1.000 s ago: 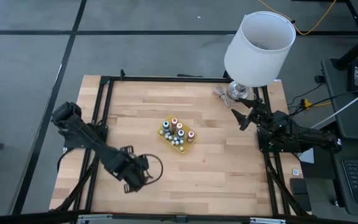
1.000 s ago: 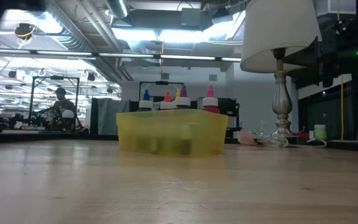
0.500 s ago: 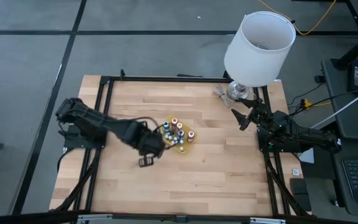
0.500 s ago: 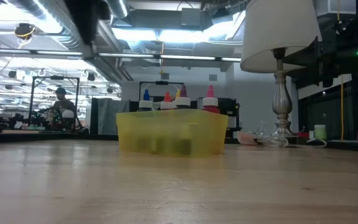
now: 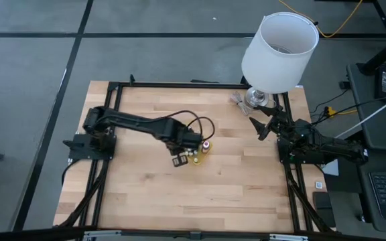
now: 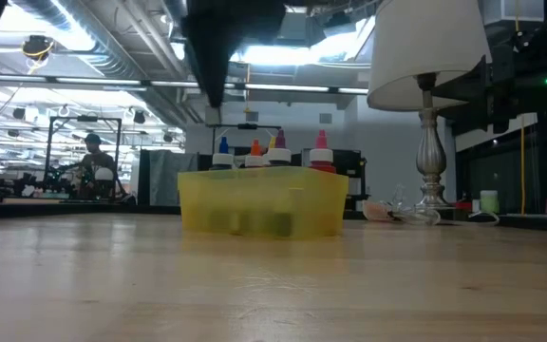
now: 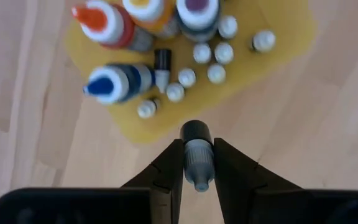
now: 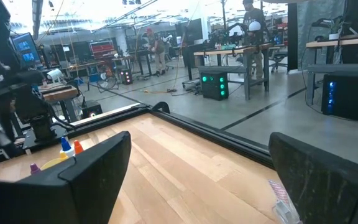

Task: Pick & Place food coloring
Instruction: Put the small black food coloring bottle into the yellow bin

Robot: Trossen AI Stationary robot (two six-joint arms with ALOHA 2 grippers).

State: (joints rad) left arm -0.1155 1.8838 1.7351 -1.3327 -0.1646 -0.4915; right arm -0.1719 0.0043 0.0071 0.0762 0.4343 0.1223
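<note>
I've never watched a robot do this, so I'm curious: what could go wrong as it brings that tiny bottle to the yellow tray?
The left gripper pinches a small bottle just outside the yellow tray. Released here, it might miss the tray. The tray is crowded, so lowering could topple the standing bottles.

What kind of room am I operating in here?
Likely an open robotics lab or workshop: exposed ceiling ducts and strip lights, rows of workbenches with electronics, and a person at a distant bench.
</note>
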